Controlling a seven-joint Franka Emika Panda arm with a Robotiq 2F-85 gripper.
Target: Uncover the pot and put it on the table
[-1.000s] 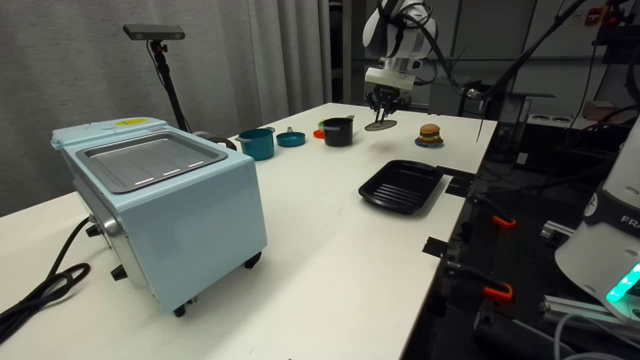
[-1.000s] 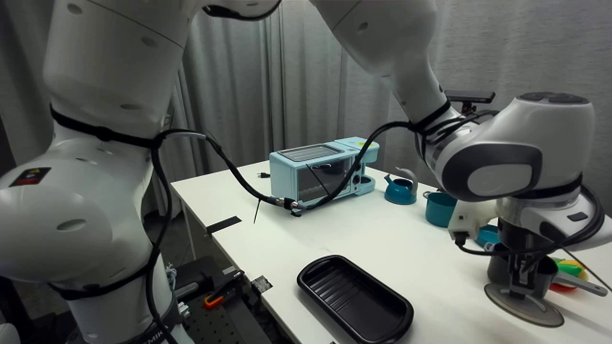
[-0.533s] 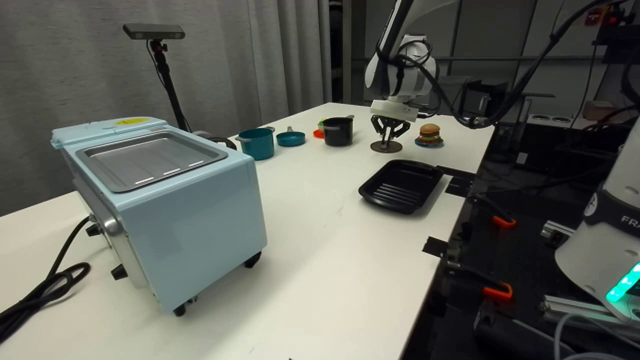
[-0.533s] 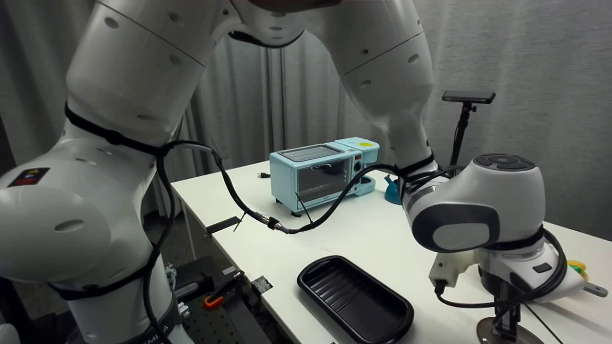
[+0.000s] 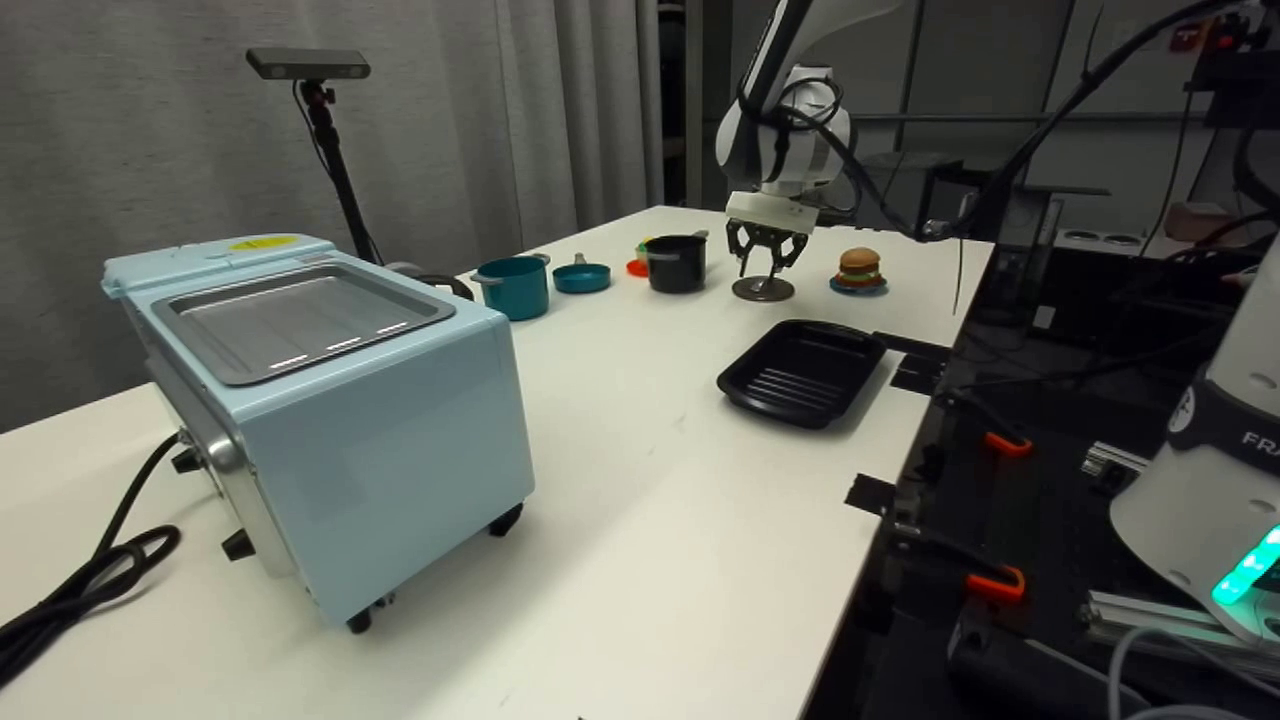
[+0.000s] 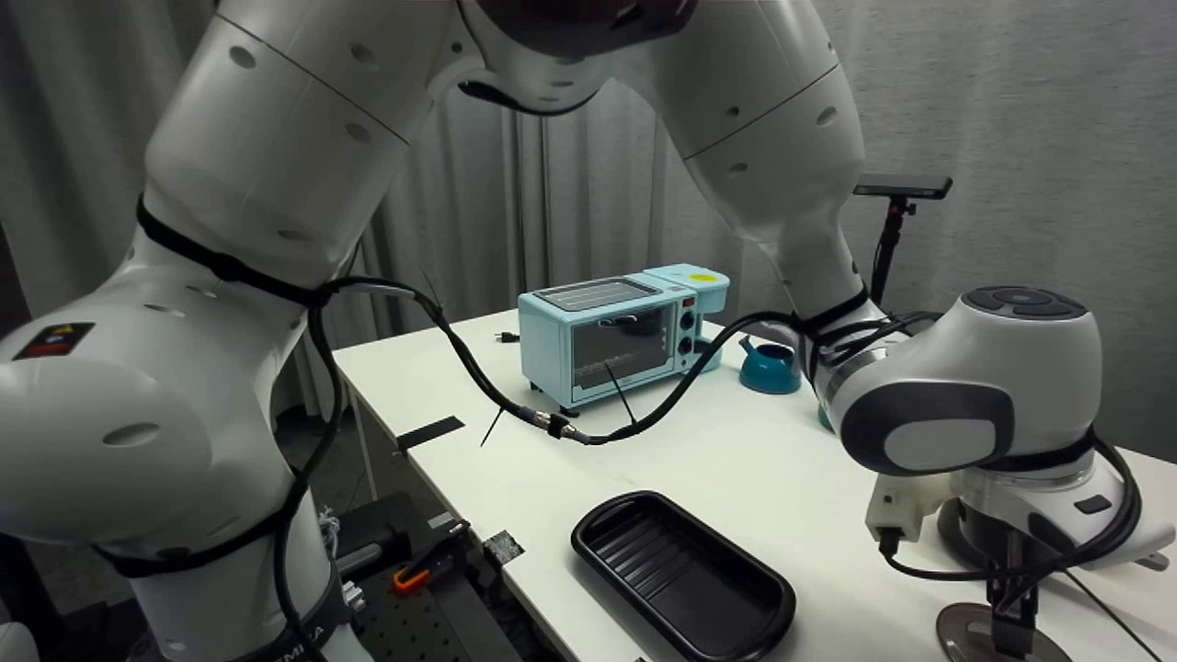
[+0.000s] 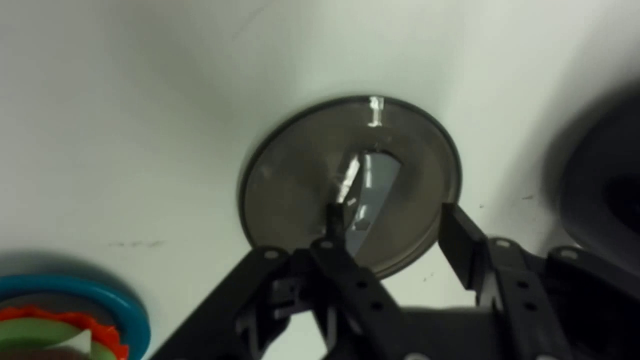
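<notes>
The small black pot (image 5: 677, 268) stands uncovered on the white table (image 5: 640, 450). The wrist view shows part of it as a dark round shape (image 7: 600, 200) at the right edge; an exterior view has it mostly hidden behind the wrist. Its round, brownish see-through lid (image 5: 763, 291) with a grey handle lies flat on the table beside the pot. The lid also shows in the wrist view (image 7: 295, 200) and is cut off in an exterior view (image 6: 964, 634). My gripper (image 7: 392, 215) is open just above the lid, its fingers apart on either side of the handle; nothing is held.
A black rectangular tray (image 5: 800, 375) lies near the table edge. A toy burger on a blue plate (image 5: 859, 270) is beside the lid. A teal pot (image 5: 515, 290), teal pan (image 5: 582, 278), teal kettle (image 6: 771, 372) and light-blue oven (image 5: 390, 450) stand farther along.
One second ago the lid hung tilted in the gripper above the table. It came down flat on the table, then shifted slightly toward the pot. The fingers are now spread off the handle.
</notes>
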